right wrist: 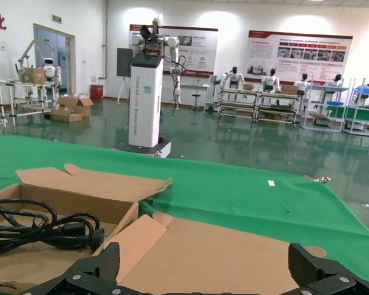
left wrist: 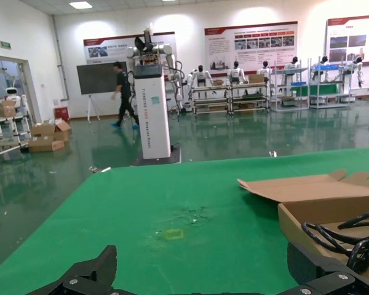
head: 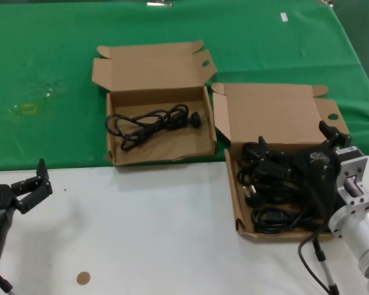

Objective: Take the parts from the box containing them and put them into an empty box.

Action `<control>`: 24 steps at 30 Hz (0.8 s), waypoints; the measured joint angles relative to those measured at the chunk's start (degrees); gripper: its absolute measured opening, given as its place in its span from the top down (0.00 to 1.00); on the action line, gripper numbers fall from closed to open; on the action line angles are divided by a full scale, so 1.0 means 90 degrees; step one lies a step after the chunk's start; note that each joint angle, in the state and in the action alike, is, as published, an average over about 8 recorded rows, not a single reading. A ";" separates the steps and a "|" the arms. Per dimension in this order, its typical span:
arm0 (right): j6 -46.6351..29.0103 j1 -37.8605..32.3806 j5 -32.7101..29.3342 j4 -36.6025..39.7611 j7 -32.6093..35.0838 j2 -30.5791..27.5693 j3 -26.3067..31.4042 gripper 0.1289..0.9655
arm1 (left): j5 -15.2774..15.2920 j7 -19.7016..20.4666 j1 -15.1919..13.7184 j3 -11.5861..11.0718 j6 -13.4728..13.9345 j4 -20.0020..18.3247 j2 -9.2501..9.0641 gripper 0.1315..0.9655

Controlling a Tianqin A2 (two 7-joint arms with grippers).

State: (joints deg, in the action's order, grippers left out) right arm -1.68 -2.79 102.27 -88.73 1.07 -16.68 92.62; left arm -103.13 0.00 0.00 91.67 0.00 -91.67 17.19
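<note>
Several black power cords (head: 272,216) lie piled in the longer brown box (head: 232,192) on the right, whose lid (head: 277,114) lies folded back behind it. My right gripper (head: 295,139) hovers open just above that pile, and nothing shows between its fingers (right wrist: 108,263). In the right wrist view it faces the lid (right wrist: 234,252). The wider box (head: 163,158) to the left holds one coiled cord (head: 150,121), which also shows in the left wrist view (left wrist: 350,236). My left gripper (head: 39,184) waits open and empty at the near left, over the white table.
Green cloth (head: 43,74) covers the far half of the table and the white surface (head: 141,233) lies nearer. A small brown disc (head: 82,278) rests near the front edge. The two boxes almost touch at their corners.
</note>
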 joint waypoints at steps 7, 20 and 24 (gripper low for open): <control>0.0000 0.0000 0.0000 0.0000 0.0000 0.0000 0.0000 0.00 | 0.0000 0.0000 0.0000 0.0000 0.0000 0.0000 0.0000 0.00; 0.0000 0.0000 0.0000 0.0000 0.0000 0.0000 0.0000 0.00 | 0.0000 0.0000 0.0000 0.0000 0.0000 0.0000 0.0000 0.00; 0.0000 0.0000 0.0000 0.0000 0.0000 0.0000 0.0000 0.00 | 0.0000 0.0000 0.0000 0.0000 0.0000 0.0000 0.0000 0.00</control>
State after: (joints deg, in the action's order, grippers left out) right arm -1.68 -2.79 102.27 -88.73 1.07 -16.68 92.62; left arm -103.13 0.00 0.00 91.67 0.00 -91.67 17.19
